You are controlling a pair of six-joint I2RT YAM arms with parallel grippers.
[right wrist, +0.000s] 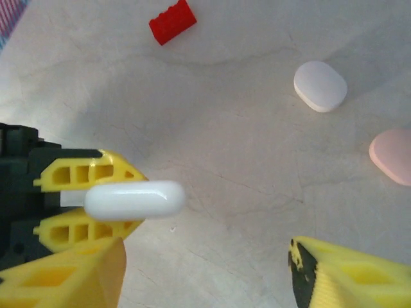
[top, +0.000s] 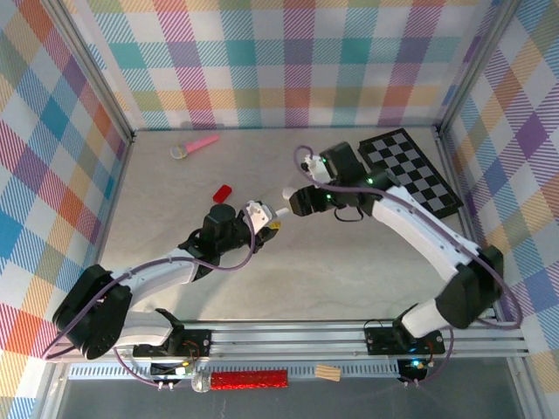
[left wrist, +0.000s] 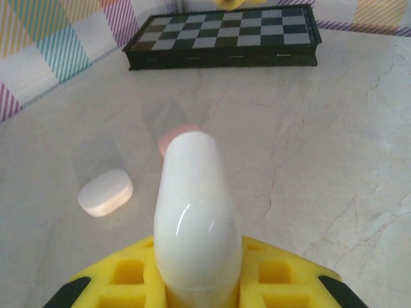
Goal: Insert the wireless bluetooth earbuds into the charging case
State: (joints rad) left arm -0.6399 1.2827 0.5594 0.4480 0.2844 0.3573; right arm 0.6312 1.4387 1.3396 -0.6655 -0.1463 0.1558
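Over the middle of the table (top: 349, 262), the left claw (top: 259, 216) is clenched on one end of a white charging case (left wrist: 196, 212) and appears to hold it clear of the surface. The case is a smooth pebble with its lid shut, so whether any earbuds sit inside cannot be told. The right claw (right wrist: 207, 250) is released, its yellow fingers standing wide with nothing between them, and it hangs just beside the case's free end.

The step in hand looks like presenting the case to the other arm before anything can go in. The lid seems unopened, and the inserting has probably not begun. The next move likely calls for the right claw to close in on the free end and lift the lid while the left claw keeps its grip firm. The shell is glossy and rounded and could slip or twist under a sideways push.

The case's long axis runs straight out along the left claw's reach. Its gripped end is buried between the yellow fingers, and its rounded free end points toward the chessboard (left wrist: 225, 35) at the far right corner of the table. It lies roughly level, not upright.

On the table beyond it, toward the chessboard, rest a second white case (left wrist: 106, 192) and a pink case (left wrist: 176, 138), near each other but apart. A red brick (right wrist: 172, 21) lies toward the far left.
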